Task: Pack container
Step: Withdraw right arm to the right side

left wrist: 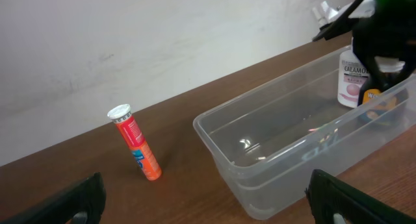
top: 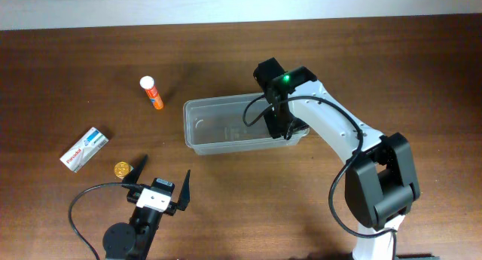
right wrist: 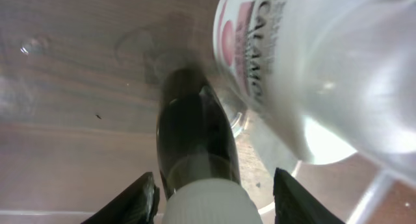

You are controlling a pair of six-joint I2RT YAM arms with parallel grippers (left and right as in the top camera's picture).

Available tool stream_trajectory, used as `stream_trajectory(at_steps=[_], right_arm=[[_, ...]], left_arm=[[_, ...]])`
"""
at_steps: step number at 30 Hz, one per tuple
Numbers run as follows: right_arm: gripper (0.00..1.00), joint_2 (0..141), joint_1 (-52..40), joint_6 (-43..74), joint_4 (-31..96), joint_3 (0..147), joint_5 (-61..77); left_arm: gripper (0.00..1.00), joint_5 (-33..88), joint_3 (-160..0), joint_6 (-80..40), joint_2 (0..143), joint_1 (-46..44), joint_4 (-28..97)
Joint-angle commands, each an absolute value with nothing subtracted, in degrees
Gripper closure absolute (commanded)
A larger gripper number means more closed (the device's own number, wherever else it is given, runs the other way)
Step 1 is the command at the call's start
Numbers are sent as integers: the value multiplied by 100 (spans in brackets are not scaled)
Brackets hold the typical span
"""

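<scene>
Clear plastic rectangular container lies centrally on the brown wooden surface. Right gripper, inside its right end, straddles a dark white-capped bottle; whether it clamps cannot be told. Left gripper gapes wide. Risk: on withdrawal, a finger may topple the adjacent white calamine bottle.

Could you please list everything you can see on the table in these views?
container: one, clear plastic, mid-table.
calamine bottle: one, white with a pink label, inside the container's right end.
dark bottle: one, white cap, inside the container beside the calamine bottle.
tube: one, orange with a white cap, standing left of the container.
box: one, white and blue, far left.
round item: one, gold, near the box.
table: one, dark brown.
left gripper: one, black, open, empty, near edge.
right gripper: one, black, in the container around the dark bottle; grip unclear.
</scene>
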State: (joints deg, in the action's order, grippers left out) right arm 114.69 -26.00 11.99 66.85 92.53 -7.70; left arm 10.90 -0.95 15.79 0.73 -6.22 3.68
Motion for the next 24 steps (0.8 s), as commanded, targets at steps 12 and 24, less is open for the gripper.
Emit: stream_trajectory(at_steps=[12,24], right_arm=[[38,10962,-2556,1229,8514,11697,-823],[1,10545,-845,1455,8917,12678,-816]], left_arm=[[0,1068,-54,1520,34,-585,368],[1,1066,-54,1522,34,-585,368]])
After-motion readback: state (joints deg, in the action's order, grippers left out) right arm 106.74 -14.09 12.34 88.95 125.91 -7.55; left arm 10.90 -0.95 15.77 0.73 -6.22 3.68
